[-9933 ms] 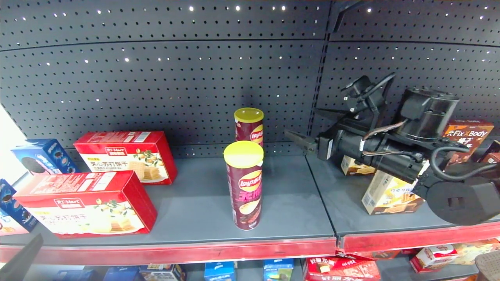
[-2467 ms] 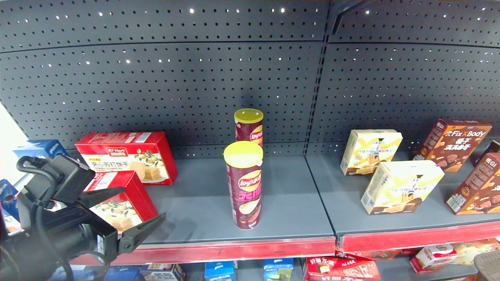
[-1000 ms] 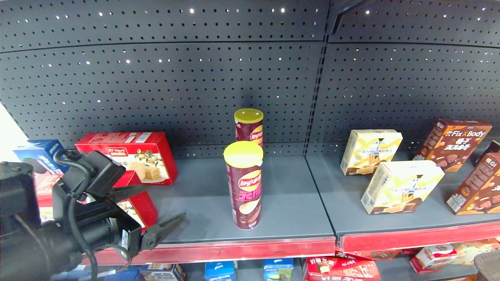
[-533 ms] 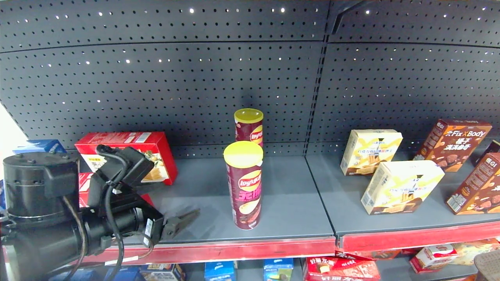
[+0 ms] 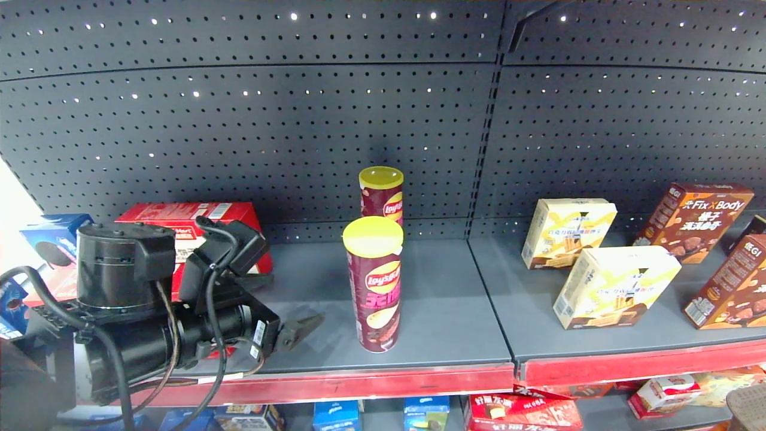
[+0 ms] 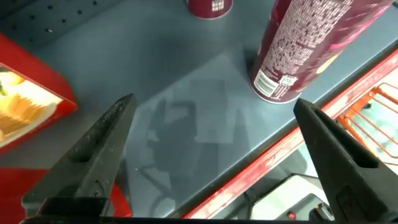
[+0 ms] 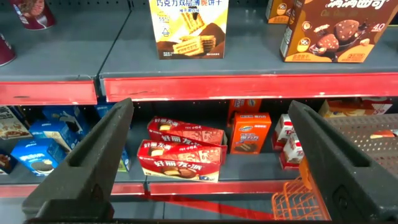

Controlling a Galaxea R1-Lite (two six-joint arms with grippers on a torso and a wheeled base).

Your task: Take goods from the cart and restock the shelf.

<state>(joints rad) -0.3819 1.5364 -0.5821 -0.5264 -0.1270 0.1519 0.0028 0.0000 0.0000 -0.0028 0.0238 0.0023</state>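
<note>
Where left tool point(image 5: 293, 299) gapes, red box point(image 5: 185, 211) beside, can point(image 5: 377, 293) ahead

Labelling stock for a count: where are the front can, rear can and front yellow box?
Front can point(image 5: 375, 299), head view, mid-body label.
Rear can point(image 5: 381, 177), head view, yellow lid.
Front yellow box point(image 5: 610, 293), head view, front face.

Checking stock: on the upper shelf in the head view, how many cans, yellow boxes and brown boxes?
Cans: 2
Yellow boxes: 2
Brown boxes: 2 clear; a dark one at the edge is too cut off to tell
Total: 6
</note>
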